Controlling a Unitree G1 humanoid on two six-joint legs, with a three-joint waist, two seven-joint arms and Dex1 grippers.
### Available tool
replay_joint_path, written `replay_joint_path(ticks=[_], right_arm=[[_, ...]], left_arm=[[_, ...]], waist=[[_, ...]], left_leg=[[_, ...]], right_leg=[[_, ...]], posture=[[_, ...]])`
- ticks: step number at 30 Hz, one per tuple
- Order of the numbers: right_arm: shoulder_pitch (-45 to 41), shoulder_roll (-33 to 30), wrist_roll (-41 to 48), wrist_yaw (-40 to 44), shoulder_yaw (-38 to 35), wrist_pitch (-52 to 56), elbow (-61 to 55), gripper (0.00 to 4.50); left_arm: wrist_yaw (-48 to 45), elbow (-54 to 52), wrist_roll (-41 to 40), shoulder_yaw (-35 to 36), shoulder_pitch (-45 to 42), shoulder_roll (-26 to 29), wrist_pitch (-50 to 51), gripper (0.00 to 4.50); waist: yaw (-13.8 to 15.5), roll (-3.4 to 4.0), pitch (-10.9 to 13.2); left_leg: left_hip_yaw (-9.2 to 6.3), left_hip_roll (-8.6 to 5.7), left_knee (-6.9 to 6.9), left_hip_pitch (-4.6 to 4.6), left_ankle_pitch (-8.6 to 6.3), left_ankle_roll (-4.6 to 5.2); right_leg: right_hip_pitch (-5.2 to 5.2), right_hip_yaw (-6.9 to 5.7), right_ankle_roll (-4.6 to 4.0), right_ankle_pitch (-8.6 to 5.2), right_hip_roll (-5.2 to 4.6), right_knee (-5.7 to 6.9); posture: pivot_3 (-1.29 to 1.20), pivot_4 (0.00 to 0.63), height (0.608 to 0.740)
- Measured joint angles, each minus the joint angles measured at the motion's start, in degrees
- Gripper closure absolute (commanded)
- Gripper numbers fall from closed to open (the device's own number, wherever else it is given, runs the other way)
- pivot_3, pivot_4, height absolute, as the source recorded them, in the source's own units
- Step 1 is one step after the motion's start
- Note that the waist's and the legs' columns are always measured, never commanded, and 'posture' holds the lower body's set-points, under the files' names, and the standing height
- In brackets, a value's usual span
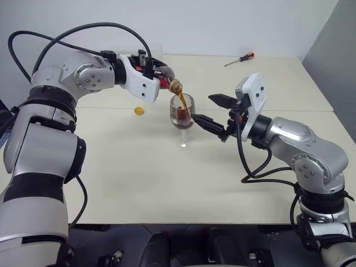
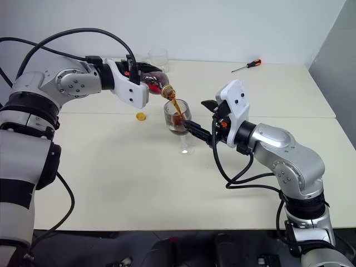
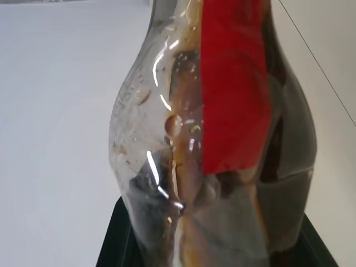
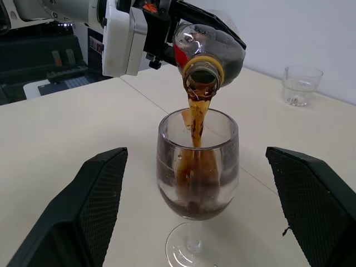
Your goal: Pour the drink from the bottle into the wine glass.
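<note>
Cola-dark drink (image 4: pixel 196 119) runs in a thin stream from the tipped bottle (image 4: pixel 208 53) into the wine glass (image 1: pixel 182 111), which stands upright on the tabletop (image 1: pixel 167 183) and is partly filled. The left tool (image 1: pixel 149 71) is clamped on the bottle's round body, holding it just above the glass with its neck angled down over the rim; the red label band (image 3: pixel 233 83) shows up close in the left wrist view. The right tool (image 1: pixel 214 114) stands spread wide, one black finger (image 4: pixel 78 211) on each side of the glass bowl, both apart from it and gripping nothing. A small yellow cap (image 1: pixel 138 110) lies on the tabletop beside the glass, on the bottle arm's side. Beyond the glass, at the far edge, stands a clear tumbler (image 2: pixel 158 58), and well off toward the far corner lies a screwdriver (image 1: pixel 240 59) with an orange handle.
</note>
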Motion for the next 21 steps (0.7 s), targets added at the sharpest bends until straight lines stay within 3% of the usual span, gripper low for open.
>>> replay_joint_path(ticks=[21], right_arm=[[0.06,0.0,0.01,-0.02,0.0,0.02,-0.03,0.23]], left_arm=[[2.29,0.96,1.06,-1.14,-0.41,0.0,0.07,3.22]], waist=[[0.0,0.0,0.0]], left_leg=[[0.01,0.0,0.02,0.0,0.0,0.0]], right_leg=[[-0.02,0.01,0.0,0.0,0.0,0.06]], posture=[[0.0,0.15,0.74]])
